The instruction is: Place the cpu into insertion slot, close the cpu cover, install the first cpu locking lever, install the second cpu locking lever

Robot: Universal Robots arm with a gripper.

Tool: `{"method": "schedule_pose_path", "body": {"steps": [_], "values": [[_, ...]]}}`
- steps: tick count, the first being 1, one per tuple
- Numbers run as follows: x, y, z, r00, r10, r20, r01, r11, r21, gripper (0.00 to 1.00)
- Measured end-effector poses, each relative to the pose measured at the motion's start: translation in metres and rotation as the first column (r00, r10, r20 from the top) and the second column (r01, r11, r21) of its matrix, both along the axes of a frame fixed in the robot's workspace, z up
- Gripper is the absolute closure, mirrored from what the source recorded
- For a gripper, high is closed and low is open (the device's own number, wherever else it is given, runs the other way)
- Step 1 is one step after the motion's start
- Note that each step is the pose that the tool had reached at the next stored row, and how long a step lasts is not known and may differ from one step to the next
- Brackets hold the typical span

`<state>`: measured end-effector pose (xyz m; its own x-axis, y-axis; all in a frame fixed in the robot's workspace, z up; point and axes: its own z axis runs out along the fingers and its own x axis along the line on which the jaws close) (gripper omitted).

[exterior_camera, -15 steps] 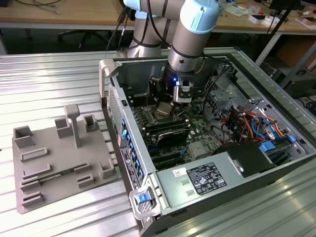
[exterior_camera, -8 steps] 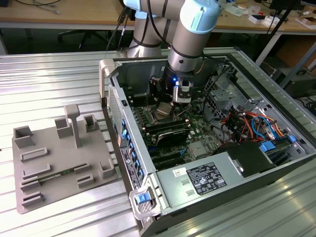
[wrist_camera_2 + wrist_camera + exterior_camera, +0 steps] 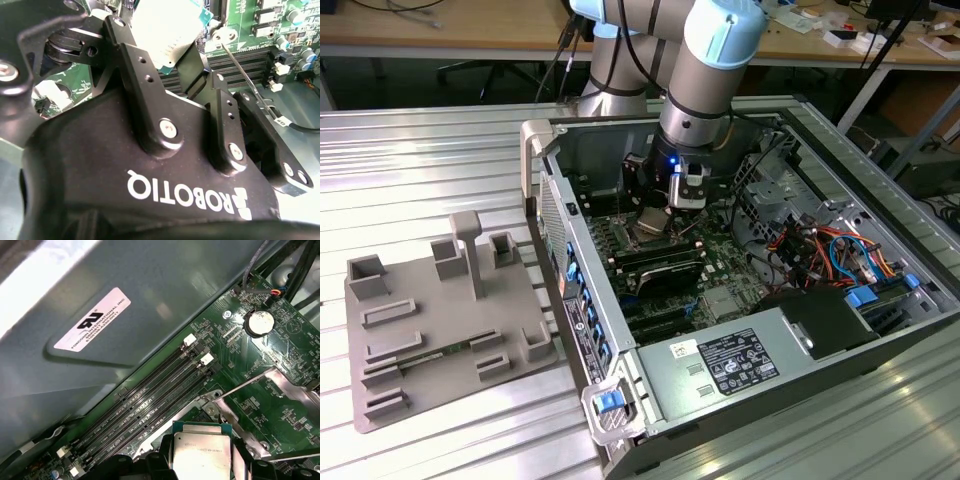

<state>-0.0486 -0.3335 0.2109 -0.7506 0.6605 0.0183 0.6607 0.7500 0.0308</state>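
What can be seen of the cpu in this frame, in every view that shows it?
The cpu is a thin square chip with a pale silvery metal top, faint print on it, and a teal-green rim. The gripper is shut on it, its black fingers pressing two opposite edges. It hangs above the green circuit board, close to the long black memory slots, not seated. In the exterior view it looks tilted.

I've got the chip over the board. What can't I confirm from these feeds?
- The insertion slot: in the exterior view it is covered by the gripper and the cpu; in the first wrist view the cpu sits in front of it.
- The cpu's underside: it faces away in both wrist views.
- One cpu edge: in the first wrist view it is cut off by the picture's edge.
- The cpu's height above the board: cannot tell.
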Motion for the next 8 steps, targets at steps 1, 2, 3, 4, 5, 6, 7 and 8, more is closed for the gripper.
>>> {"method": "schedule_pose_path", "body": {"steps": [1,2,3,4,5,6,7,8], "values": [[0.0000,0.0000,0.0000,1.0000,-0.002,0.0000,0.002,1.0000,0.0000,0.45],[0.0000,0.0000,-0.0001,1.0000,-0.005,0.0000,0.005,1.0000,0.0000,0.45],[0.0000,0.0000,-0.0001,1.0000,-0.007,0.0000,0.007,1.0000,0.0000,0.45],[0.0000,0.0000,-0.0002,0.9999,-0.011,0.0000,0.011,0.9999,0.0000,0.45],[0.0000,0.0000,-0.0002,0.9999,-0.015,0.0000,0.015,0.9999,-0.0001,0.45],[0.0000,0.0000,-0.0003,0.9998,-0.018,0.0000,0.018,0.9998,0.0000,0.45],[0.0000,0.0000,-0.0003,0.9998,-0.020,0.0000,0.020,0.9998,0.0000,0.45],[0.0000,0.0000,-0.0003,0.9997,-0.024,0.0000,0.024,0.9997,0.0000,0.45]]}}
